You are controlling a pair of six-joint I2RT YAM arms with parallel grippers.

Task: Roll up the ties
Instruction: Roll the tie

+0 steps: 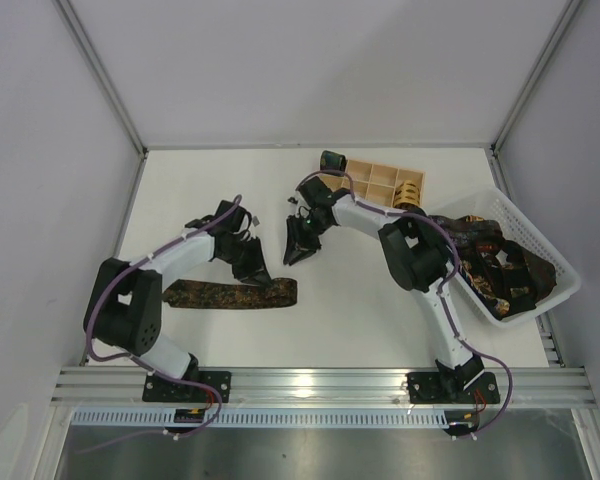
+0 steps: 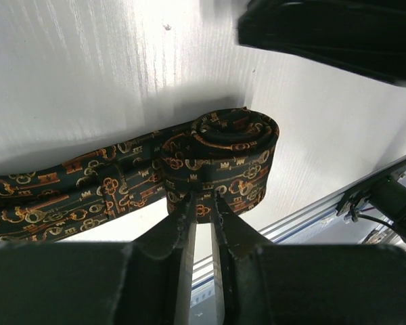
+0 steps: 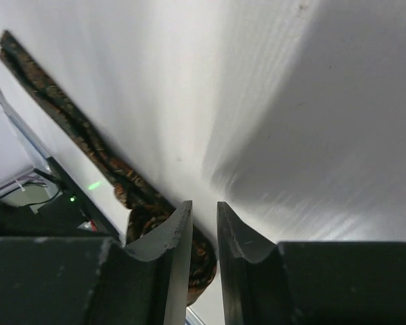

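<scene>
Black left claw (image 2: 201,200) low at half-rolled tie (image 2: 223,156); right claw (image 3: 201,206) hovering beside.

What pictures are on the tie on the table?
The tie has gold keys on dark cloth; left wrist view shows it best.

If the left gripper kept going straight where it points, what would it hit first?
Probably the rolled end of the dark fabric necktie with gold key pattern, right before the left gripper; its tips seem to touch the coil's edge, though depth is unclear.
</scene>
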